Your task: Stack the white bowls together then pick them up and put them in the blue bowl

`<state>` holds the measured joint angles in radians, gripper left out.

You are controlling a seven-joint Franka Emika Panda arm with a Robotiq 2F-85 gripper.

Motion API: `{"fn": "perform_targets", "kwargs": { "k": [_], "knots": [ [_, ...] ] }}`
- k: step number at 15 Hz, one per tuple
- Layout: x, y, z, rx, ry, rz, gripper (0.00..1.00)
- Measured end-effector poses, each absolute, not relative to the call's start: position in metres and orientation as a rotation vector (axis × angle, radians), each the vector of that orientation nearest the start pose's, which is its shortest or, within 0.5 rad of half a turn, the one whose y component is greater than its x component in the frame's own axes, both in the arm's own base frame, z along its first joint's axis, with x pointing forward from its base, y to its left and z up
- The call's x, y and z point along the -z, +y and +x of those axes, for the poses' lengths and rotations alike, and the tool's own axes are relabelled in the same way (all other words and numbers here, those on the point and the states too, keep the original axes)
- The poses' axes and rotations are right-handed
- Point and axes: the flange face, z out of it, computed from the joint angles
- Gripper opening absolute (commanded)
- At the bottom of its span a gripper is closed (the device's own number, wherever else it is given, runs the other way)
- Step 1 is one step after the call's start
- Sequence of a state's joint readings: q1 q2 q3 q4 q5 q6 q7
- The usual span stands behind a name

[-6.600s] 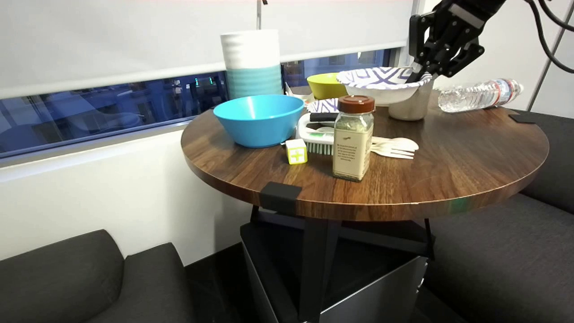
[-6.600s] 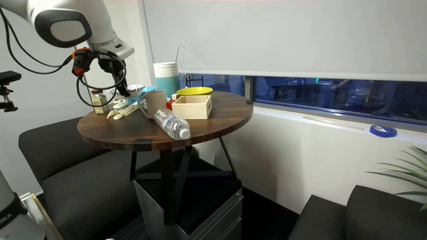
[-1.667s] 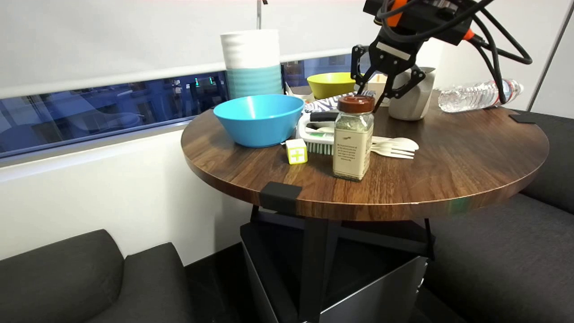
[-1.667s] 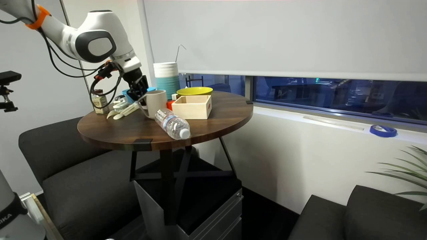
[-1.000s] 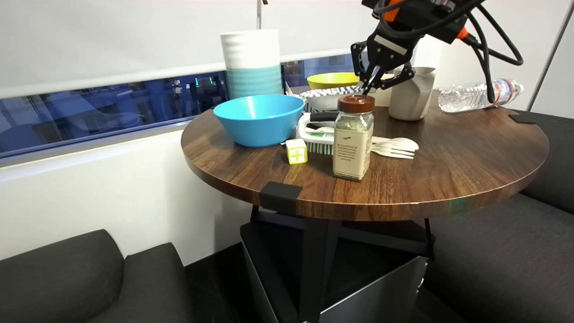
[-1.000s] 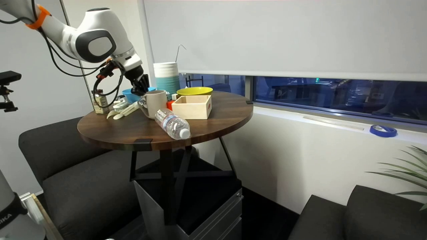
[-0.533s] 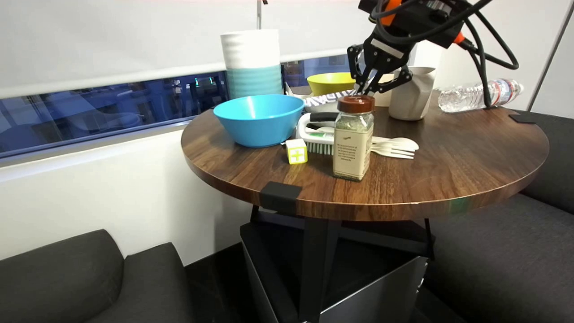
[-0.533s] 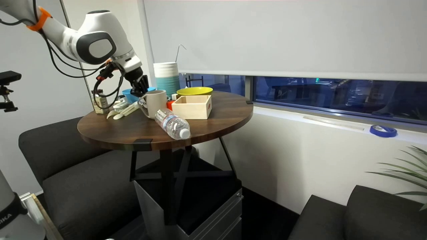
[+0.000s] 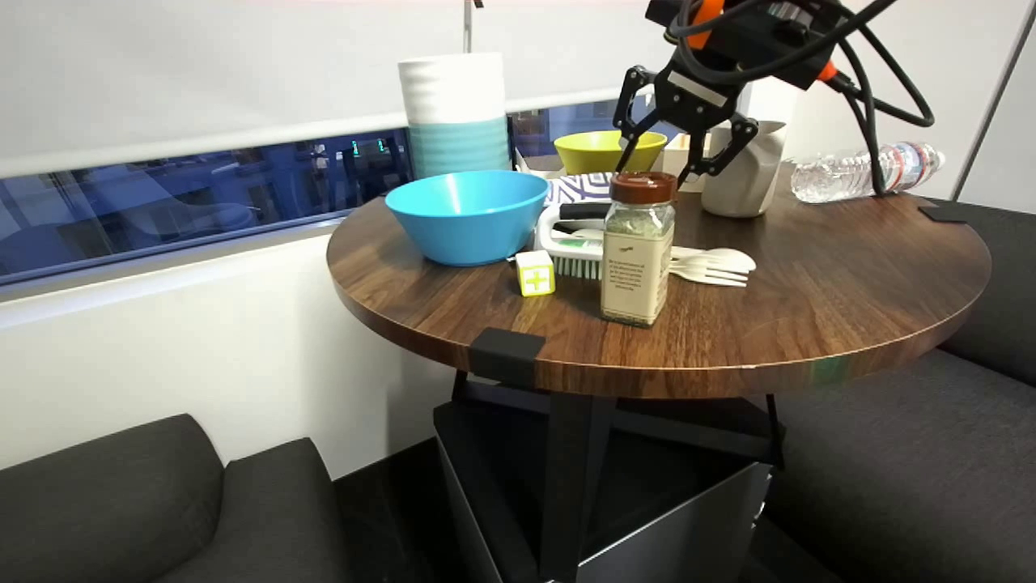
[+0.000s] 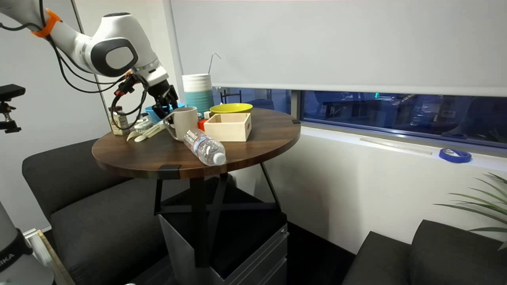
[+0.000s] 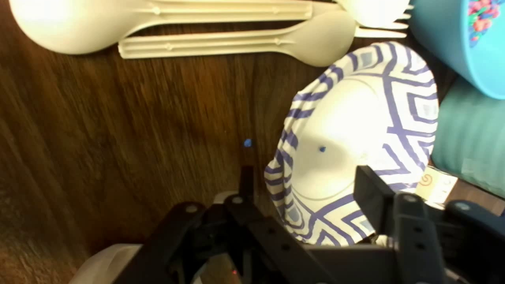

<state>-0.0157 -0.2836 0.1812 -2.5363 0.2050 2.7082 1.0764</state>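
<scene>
Go in lightly: thin, bendy and quick to crease

I have the black two-fingered gripper with its fingers spread wide; I see nothing pinched. In the wrist view the left finger shows over the dark brown wooden tabletop, just outside the rim of a shallow white bowl with purple-blue stripes, and the right one over the bowl itself. Whether either touches, I cannot tell, nor whether this is one bowl or a nested pair.

I take it for coated paper: very light, a little slippery, with a wavy rim that should bend before it resists. Too firm a squeeze could crumple it; a bump could send it sliding. I'd pinch the left rim, where the fingers straddle it from above, deep enough to catch every layer if there are two.

Near it, towards the far right in the wrist view, stands the round, light-blue, plastic-looking bowl. Only from the wrist do I see red and blue bits inside it. In an exterior view I get its upright stance instead, while the white bowl shrinks to a striped patch beyond the white scrubbing brush and the clear spice jar with a brown lid. In an exterior view, with a beige mug near the gripper, I cannot pick out the white bowl at all.
</scene>
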Motion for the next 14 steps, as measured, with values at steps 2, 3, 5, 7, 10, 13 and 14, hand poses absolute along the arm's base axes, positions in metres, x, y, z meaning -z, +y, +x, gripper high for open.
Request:
{"fn": "perform_targets", "kwargs": {
  "k": [2, 3, 5, 7, 10, 13, 14],
  "knots": [
    [-0.421, 0.07, 0.462, 0.46, 1.42, -2.396, 1.0],
    [-0.42, 0.07, 0.461, 0.449, 1.424, -2.401, 0.94],
    [-0.414, 0.07, 0.461, 0.42, 1.432, -2.416, 0.71],
    [-0.407, 0.07, 0.461, 0.397, 1.439, -2.427, 0.57],
    [-0.401, 0.07, 0.462, 0.382, 1.445, -2.434, 0.36],
    [-0.401, 0.069, 0.462, 0.381, 1.447, -2.433, 0.13],
    [-0.401, 0.069, 0.462, 0.381, 1.448, -2.432, 0.07]
  ]
}}
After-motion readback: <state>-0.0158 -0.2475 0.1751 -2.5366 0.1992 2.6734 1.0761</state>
